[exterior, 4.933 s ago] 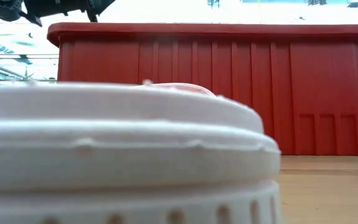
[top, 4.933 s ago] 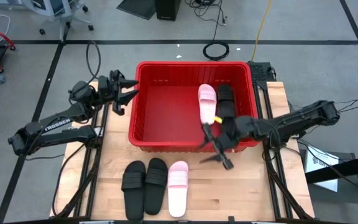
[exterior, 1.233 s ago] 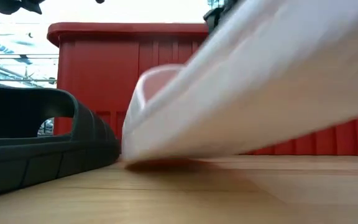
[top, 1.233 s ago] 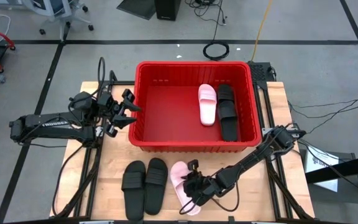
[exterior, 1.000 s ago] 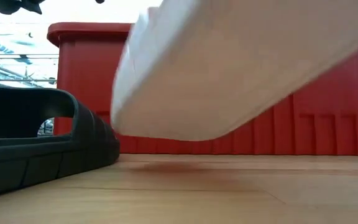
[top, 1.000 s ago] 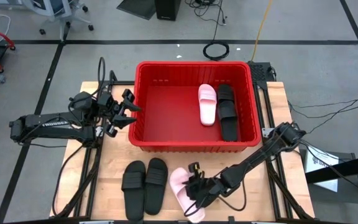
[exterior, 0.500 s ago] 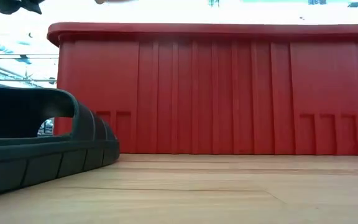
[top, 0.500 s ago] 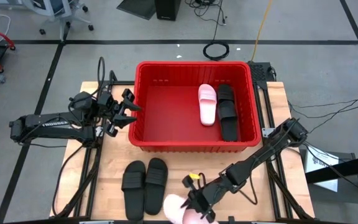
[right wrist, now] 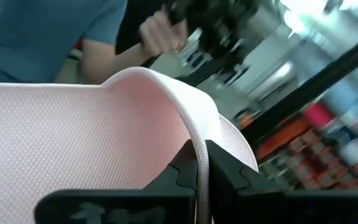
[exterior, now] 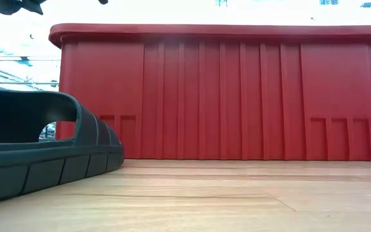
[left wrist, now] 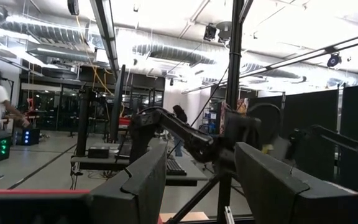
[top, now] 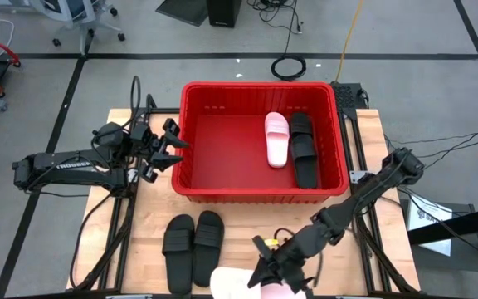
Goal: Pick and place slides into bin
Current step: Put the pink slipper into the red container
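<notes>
Pink slide [top: 239, 284] is hanging pinched in the right gripper [top: 265, 280]; two slides are lying in the red bin [top: 191, 184], two black slides [top: 193, 247] waiting.

The bin [top: 191, 170] looks like hard red plastic, a bit shiny, with raised ribs down its side. The black slides [top: 193, 245], just beside the right gripper [top: 274, 267], look like soft matt foam with grooves along the edge. The pink slide [right wrist: 86, 137] pinched in that gripper has a fine bumpy skin, not shiny. The table [exterior: 237, 200] is pale smooth wood with thin grain lines.
</notes>
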Controlling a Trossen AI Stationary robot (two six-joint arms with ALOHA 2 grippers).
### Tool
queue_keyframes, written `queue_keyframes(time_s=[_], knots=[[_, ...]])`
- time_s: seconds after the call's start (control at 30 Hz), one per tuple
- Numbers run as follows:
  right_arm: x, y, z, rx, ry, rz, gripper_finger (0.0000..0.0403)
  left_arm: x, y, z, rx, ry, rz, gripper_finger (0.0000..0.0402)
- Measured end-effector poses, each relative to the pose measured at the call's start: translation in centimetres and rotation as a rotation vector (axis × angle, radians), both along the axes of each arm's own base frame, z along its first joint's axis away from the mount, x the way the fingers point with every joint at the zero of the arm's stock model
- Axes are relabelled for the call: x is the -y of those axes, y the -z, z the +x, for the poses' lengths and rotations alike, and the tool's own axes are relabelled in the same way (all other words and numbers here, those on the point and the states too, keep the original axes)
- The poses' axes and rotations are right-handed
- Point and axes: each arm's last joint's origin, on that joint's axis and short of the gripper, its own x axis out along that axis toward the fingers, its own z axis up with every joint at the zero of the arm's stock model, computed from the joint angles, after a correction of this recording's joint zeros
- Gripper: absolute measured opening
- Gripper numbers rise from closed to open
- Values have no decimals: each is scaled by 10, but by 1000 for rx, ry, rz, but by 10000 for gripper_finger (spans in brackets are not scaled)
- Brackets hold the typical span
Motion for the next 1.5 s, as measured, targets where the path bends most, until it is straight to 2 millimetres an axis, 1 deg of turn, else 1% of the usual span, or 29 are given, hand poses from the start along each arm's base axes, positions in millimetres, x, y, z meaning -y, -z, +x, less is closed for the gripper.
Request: queue_keyframes(time_s=[0.07, 0.17, 0.3, 0.4, 0.53, 0.67, 0.83, 0.97, 1.1, 1.17, 1.3, 1.4, 1.5], knots=[[4, -11, -5, 75, 9, -43, 5, 0, 0, 0, -1, 0, 0, 198], [13, -29, -12, 187, 97, -100, 3, 0, 0, 0, -4, 0, -1, 198], [29, -53, -23, 293, 285, -172, 4, 0, 0, 0, -2, -1, 4, 198], [43, -71, -33, 347, 468, -208, 3, 0, 0, 0, 0, -6, 13, 198], [69, -91, -43, 377, 687, -241, 3, 0, 1, 0, -4, -6, 13, 198], [99, -108, -50, 381, 887, -238, 3, 0, 2, 1, -19, -9, 15, 198], [143, -117, -49, 361, 1118, -243, 3, 0, 4, 2, -30, -15, 26, 198], [178, -112, -47, 335, 1257, -266, 3, -1, 5, 2, -41, -32, 44, 198], [211, -97, -46, 278, 1359, -292, 3, -2, 8, 4, -59, -87, 67, 198], [227, -84, -46, 239, 1409, -299, 3, -4, 9, 4, -67, -134, 78, 198], [255, -50, -48, 153, 1487, -309, 4, -7, 10, 5, -66, -257, 102, 198], [271, -23, -51, 94, 1529, -295, 4, -10, 10, 5, -61, -341, 112, 198], [280, 1, -56, 38, 1525, -286, 4, -13, 9, 4, -55, -380, 115, 198]])
